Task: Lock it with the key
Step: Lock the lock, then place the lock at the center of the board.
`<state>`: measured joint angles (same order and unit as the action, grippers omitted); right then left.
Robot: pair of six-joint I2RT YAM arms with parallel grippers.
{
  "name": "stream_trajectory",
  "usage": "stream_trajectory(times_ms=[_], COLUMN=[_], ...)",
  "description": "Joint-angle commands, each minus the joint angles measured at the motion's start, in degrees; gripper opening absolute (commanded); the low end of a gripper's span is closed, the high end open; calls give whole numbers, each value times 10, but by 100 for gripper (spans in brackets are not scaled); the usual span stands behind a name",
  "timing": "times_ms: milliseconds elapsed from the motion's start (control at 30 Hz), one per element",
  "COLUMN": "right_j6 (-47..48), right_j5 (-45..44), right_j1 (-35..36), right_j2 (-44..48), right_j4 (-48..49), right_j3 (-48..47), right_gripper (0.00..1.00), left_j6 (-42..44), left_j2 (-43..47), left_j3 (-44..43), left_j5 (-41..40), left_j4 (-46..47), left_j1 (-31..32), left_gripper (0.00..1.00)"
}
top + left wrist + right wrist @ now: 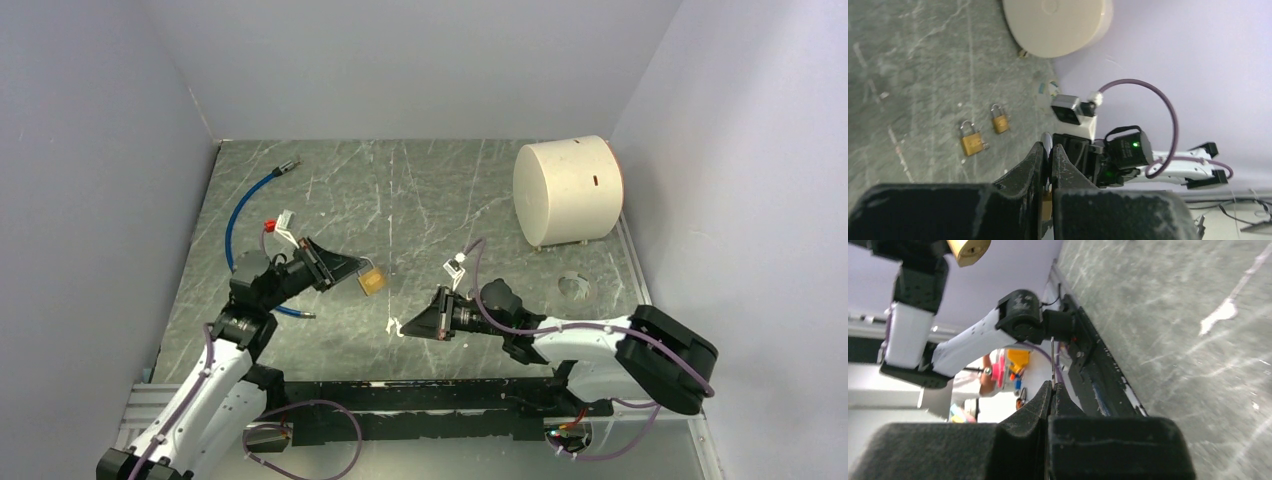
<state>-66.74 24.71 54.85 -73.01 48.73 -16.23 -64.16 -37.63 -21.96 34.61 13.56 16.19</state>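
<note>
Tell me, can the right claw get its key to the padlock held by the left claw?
Probably yes: the left claw holds the padlock close to the right claw and its key, and nothing stands between them.

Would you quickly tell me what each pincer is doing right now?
Left pincer: shut on the padlock.
Right pincer: shut on the key.

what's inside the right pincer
A thin metal key pokes out of the shut right pincer, seen edge-on. Only its blade shows. The head is covered by the grip, so its shape cannot be seen.
</note>
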Motion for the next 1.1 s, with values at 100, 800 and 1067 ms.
stream_trajectory(times_ms=[100,800,1067], right_j6=[12,13,9], right_j5=[-167,-144,-132], right_j1=[1,-2,-3], right_j2=[84,-1,-44], right_j4=[-231,-230,-247], right_j3=[-7,-59,-80], right_gripper=[0,0,0], left_j6=[76,134,160], left_j2=[-43,-334,-407], left_j3=[-60,-22,-20], left_j5=[-14,71,69], left_j4=[-185,21,56], left_j1=[-2,46,51], left_gripper=[2,2,3])
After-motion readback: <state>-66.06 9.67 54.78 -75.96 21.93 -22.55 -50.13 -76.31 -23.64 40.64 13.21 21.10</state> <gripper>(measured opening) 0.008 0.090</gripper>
